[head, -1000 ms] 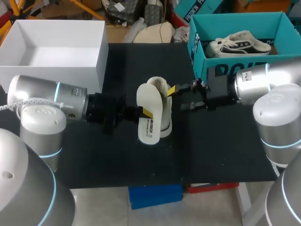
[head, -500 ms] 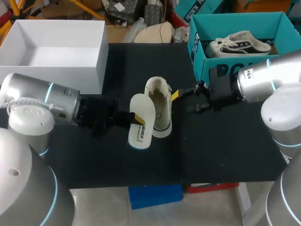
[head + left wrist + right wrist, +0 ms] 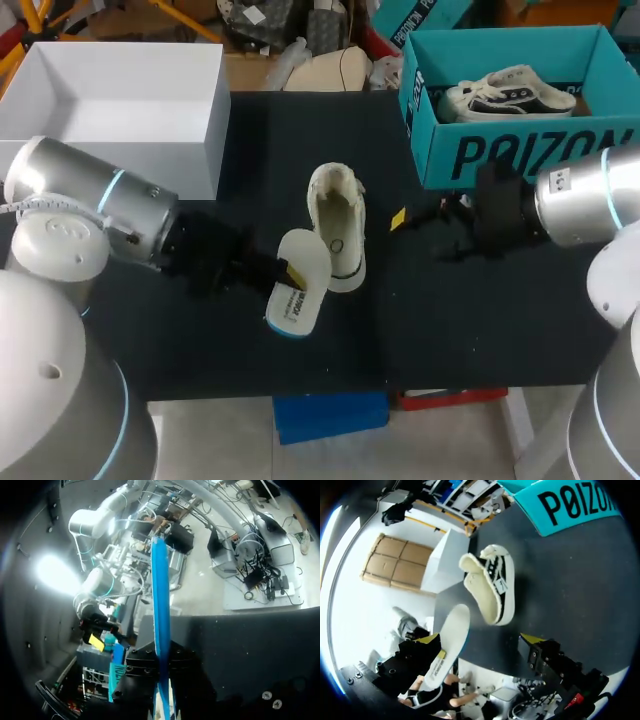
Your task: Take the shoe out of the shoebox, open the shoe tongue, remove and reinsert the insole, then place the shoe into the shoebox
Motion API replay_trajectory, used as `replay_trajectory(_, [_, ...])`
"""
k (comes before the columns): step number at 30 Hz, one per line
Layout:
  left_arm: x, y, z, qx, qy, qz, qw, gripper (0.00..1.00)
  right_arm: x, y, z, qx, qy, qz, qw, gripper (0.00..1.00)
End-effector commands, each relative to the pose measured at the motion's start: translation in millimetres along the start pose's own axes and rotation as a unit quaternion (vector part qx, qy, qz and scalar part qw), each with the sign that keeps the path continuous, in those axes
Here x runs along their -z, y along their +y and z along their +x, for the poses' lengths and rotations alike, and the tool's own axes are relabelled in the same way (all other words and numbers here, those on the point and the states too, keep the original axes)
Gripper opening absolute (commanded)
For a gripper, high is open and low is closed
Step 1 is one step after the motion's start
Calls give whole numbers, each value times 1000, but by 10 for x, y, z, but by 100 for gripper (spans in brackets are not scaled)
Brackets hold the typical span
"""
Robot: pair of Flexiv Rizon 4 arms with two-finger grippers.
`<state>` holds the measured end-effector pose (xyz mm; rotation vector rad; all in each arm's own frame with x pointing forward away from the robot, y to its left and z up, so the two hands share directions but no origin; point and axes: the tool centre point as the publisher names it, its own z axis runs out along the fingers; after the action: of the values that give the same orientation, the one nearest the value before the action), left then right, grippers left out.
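On table (image 3: 450, 320) centre: shoe (image 3: 337, 240) out of shoebox (image 3: 520, 155) | insole (image 3: 295, 300) out, clenched in left pincer (image 3: 285, 272) beside shoe | right pincer (image 3: 415, 228) released, empty | pending: reinsert insole, rebox shoe

A white box (image 3: 120, 110) stands open-topped at the far left corner of the black table (image 3: 450, 320) — plain walls, one corner turned toward the table's middle. Over at the far right a second sneaker (image 3: 510, 92) — white with dark stripes along its side — lies inside the teal shoebox (image 3: 520, 155), close against its back wall.
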<state>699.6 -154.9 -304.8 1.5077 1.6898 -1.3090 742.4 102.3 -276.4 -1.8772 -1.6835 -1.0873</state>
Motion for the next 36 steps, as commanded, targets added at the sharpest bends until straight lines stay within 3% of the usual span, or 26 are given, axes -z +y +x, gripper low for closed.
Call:
replay_trajectory(1, [-68, 24, -33, 13, 32, 37, 999, 0, 58, -60, 14, -1, -2, -10, 1000, 100])
replay_trajectory(10, [-228, 96, -55, 15, 66, 77, 995, 0, 58, -60, 14, -1, -2, -10, 1000, 100])
replay_trajectory(17, [-324, 296, -84, 17, 77, 101, 992, 0, 58, -60, 14, -1, -2, -10, 1000, 100])
replay_trajectory(36, [-497, 956, 10, 29, 118, 96, 988, 0, 58, -60, 14, -1, -2, -10, 1000, 100])
